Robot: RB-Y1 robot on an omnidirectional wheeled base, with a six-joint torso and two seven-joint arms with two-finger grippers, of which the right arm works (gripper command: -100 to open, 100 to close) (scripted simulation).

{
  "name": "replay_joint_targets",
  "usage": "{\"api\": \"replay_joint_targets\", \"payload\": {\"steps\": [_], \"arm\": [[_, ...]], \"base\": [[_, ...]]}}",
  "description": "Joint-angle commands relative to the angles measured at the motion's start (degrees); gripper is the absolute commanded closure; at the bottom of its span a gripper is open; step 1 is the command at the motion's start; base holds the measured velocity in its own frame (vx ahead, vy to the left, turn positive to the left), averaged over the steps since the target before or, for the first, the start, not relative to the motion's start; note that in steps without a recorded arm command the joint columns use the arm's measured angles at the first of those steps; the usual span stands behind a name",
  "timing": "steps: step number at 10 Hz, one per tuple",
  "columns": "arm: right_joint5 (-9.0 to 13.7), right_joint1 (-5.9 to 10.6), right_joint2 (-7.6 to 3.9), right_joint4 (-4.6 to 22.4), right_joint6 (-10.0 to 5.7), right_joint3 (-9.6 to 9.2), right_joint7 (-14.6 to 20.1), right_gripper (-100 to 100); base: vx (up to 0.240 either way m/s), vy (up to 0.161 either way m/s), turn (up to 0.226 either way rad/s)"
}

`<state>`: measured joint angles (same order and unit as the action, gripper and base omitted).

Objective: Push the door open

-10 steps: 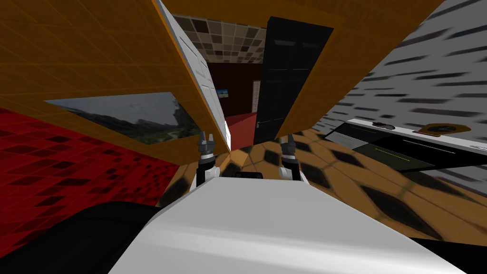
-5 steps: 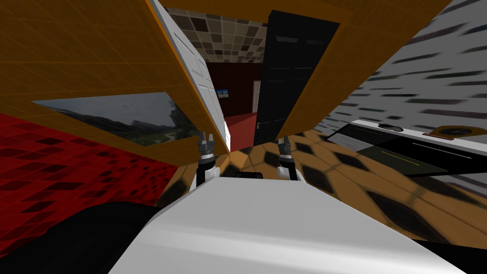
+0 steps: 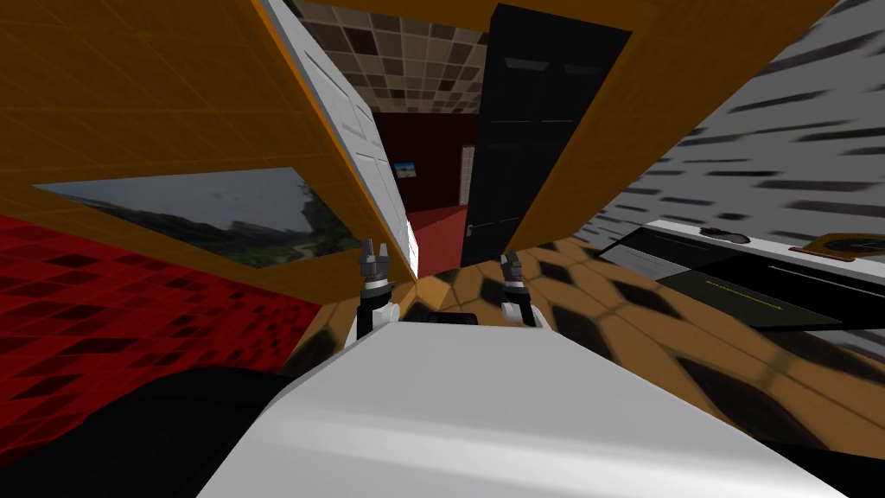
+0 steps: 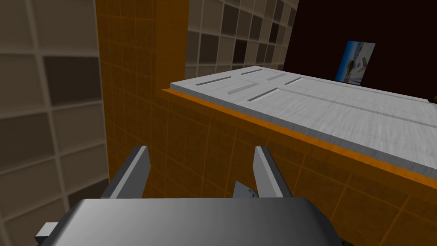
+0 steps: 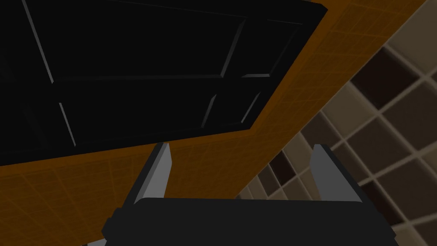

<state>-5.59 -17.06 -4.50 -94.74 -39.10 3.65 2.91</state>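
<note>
- Two doors in view. Where are they?
- White door [image 3: 363,130] is on my left, swung open, seen almost edge-on beside the orange wall [image 3: 173,95]. Black door [image 3: 527,138] is on my right, with its handle [image 3: 471,226] on the edge next to the gap. Between them the opening shows a red floor [image 3: 441,229] and a dark wall with a small picture [image 3: 404,169].
- Grippers?
- Left gripper [image 3: 373,252] is raised near the white door's lower corner. Its fingers [image 4: 136,171] are spread wide and hold nothing. Its camera looks over orange wall to the door's panelled face. Right gripper [image 3: 510,259] is raised near the foot of the black door. Its fingers [image 5: 160,168] are also wide apart and empty. Can't tell if they touch the door.
- Anything else?
- Dark counter [image 3: 735,277] off to my right.
</note>
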Motion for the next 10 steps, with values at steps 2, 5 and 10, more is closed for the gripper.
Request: {"api": "replay_joint_targets", "payload": {"steps": [2,5,10], "arm": [[-0.83,1.55,-0.43,3.57,-0.56,-0.10,1.06,-100],[-1.76,3.48,-0.85,7.95,-1.35,-0.15,2.26,-100],[-3.33,6.72,-1.45,15.53,-2.67,-0.25,4.28,-100]], "base": [[0.103,-0.033,0.023],[0.096,-0.039,0.021],[0.094,-0.035,0.020]]}}
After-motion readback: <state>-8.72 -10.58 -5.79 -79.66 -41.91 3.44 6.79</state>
